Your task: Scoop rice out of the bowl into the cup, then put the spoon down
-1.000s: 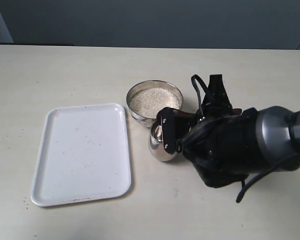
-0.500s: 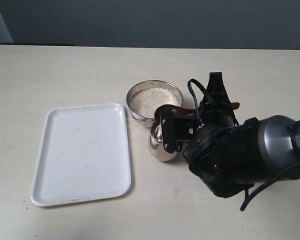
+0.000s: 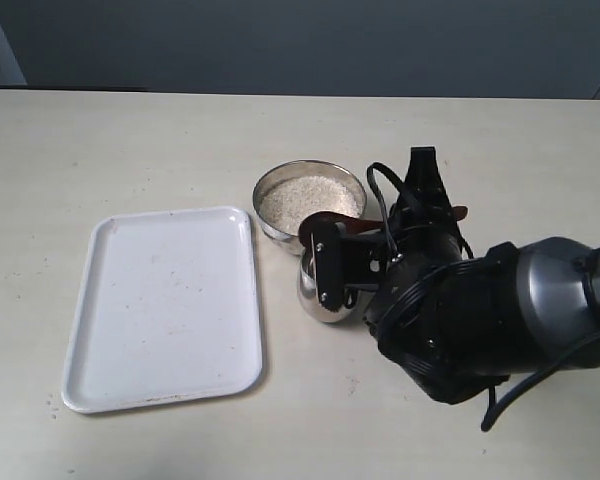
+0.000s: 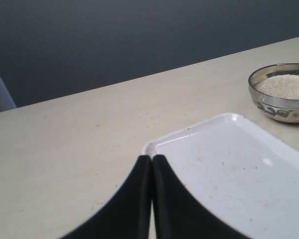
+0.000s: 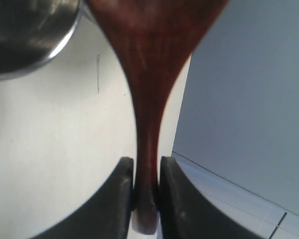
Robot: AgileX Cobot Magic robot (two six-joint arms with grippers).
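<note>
The steel bowl (image 3: pixel 276 230) holds off-white rice (image 3: pixel 300 198) at mid-table. Just in front of it stands the small steel cup (image 3: pixel 314 300), partly hidden by my right gripper (image 3: pixel 338 255). That gripper is shut on the handle of the reddish-brown wooden spoon (image 3: pixel 344 222), whose bowl end hangs over the cup beside the bowl's rim. In the right wrist view the spoon (image 5: pixel 149 74) is pinched between the fingers (image 5: pixel 120 199), with a steel rim (image 5: pixel 55 47) beside it. My left gripper (image 4: pixel 152 160) is shut and empty off to the left of the tray; bowl (image 4: pixel 279 107) and rice (image 4: pixel 285 84) lie beyond.
A white rectangular tray (image 3: pixel 165 305) lies on the beige table (image 3: pixel 130 140) left of the bowl and cup; it also shows in the left wrist view as the tray (image 4: pixel 229 174). The bulky right arm (image 3: pixel 480 310) covers the table right of the cup.
The right arm has shifted slightly left and turned, carrying the spoon's bowl end closer over the cup. Bowl, cup and tray have stayed put.
</note>
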